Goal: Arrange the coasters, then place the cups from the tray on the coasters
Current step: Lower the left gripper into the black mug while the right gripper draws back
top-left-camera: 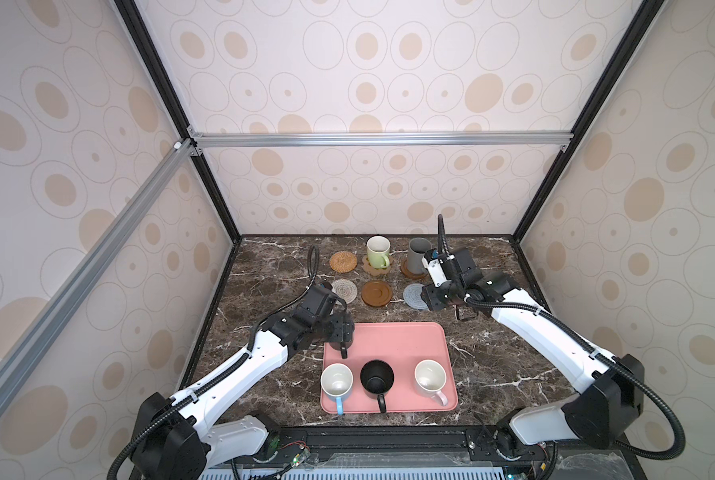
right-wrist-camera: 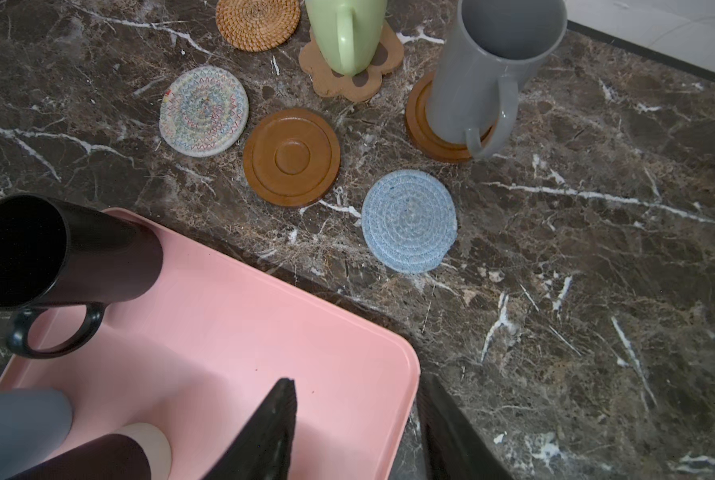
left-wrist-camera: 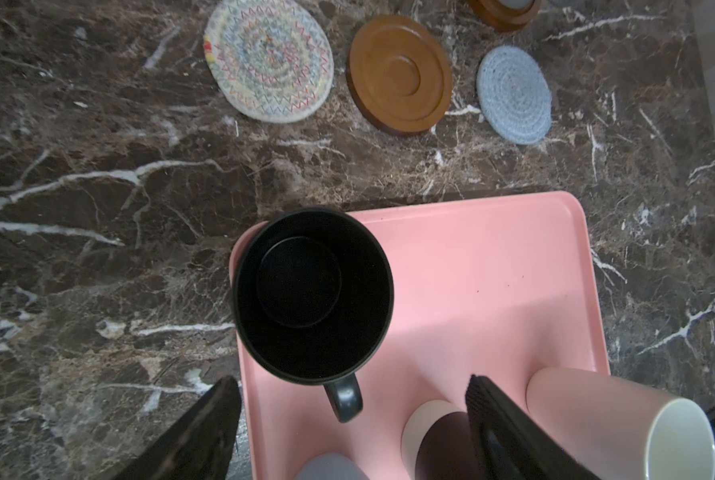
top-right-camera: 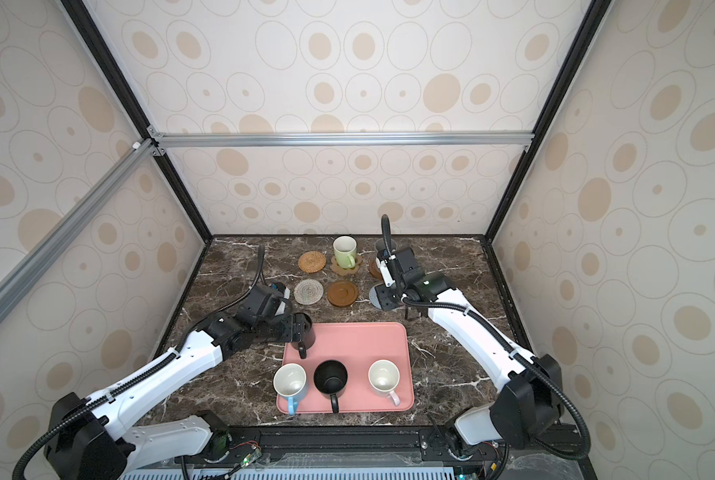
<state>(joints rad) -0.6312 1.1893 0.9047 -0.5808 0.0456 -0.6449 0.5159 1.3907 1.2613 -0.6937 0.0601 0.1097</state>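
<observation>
- The dark marble table [top-left-camera: 493,365] carried everything: the coasters toward the back wall, the tray nearer the arms' bases.
- The tray [top-left-camera: 405,340] lay flat and held four cups, so by my reading you were a third of the way through moving the cups.
- Your left gripper [left-wrist-camera: 351,386] hung over the tray's far left corner, jaws spread wide and gripping nothing. The corner black cup [left-wrist-camera: 312,293] stood upright just ahead of the fingertips, and its handle lay in the gap, touching neither finger.
- Your right gripper [right-wrist-camera: 357,378] hovered near the tray's far right corner, just beside the grey-blue coaster [right-wrist-camera: 409,222], jaws partly apart and empty.
- Two cups were done. The green cup [top-left-camera: 378,251] stood on the paw coaster [right-wrist-camera: 330,79], and the grey cup [top-left-camera: 418,253] stood on the back wooden coaster [right-wrist-camera: 422,124].
- Three more cups waited in the tray's near row: the light blue cup [top-left-camera: 336,380], the middle black cup [top-left-camera: 376,376] and the pink cup [top-left-camera: 429,376].
- The coasters looked arranged, in two rows of three, each apart from its neighbours.
- Four coasters were bare: the rattan coaster [top-left-camera: 343,262], the beige woven coaster [top-left-camera: 344,291], the front wooden coaster [top-left-camera: 375,294] and the grey-blue one. That was one for each cup left on the tray.
</observation>
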